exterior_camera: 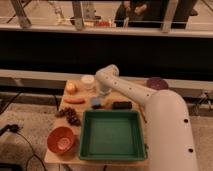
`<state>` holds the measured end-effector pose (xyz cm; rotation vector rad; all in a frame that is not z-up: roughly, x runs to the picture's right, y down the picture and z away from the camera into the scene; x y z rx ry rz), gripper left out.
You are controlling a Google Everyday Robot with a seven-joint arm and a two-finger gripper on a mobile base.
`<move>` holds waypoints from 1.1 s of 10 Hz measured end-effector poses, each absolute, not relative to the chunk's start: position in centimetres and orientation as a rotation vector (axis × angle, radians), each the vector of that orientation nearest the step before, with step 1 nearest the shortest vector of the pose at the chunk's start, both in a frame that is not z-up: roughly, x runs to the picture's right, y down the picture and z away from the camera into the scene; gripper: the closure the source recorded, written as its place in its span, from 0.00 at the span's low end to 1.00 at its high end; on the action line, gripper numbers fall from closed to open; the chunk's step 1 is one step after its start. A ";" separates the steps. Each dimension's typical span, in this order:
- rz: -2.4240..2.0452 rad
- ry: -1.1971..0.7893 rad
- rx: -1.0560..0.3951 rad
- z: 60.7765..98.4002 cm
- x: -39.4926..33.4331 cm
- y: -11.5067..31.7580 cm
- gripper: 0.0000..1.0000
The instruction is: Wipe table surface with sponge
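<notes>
White and bulky, the robot arm (160,115) fills the right of my view, reaching from the lower right across to the far side of the big square green plastic tray (111,134), which I'll use as my landmark. Under it, the small light-brown wooden table surface (54,155) shows only as a strip left of the tray and a band beyond it, so I judge there is little open wood to wipe.

Left of the tray's near corner sits a round orange bowl (62,139). Beyond that, just off the tray's far-left corner, lies a dark bunch of grapes (70,116), and farther back an orange carrot-like stick (74,100), a yellowish round fruit (71,88) and a white round cup (88,82).

The gripper (103,91) hangs just beyond the tray's far edge, over the small blue soft-looking sponge (96,103), which lies just beside that edge. A dark brown oblong object (121,105) lies to the sponge's right, near it. The claw is pressed together, but I cannot tell whether it touches the sponge.

My worries: a descent slightly off could catch the tray rim or grab the dark oblong instead. Any wiping sweep risks shoving the carrot, grapes or cup off the edge.
</notes>
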<state>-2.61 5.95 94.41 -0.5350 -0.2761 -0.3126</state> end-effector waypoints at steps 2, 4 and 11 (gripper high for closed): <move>-0.321 -0.276 -0.531 94.4 -2.7 5.8 1.00; -0.337 -0.280 -0.529 94.4 -2.9 5.7 0.91; -0.349 -0.277 -0.539 94.3 -3.2 5.8 0.24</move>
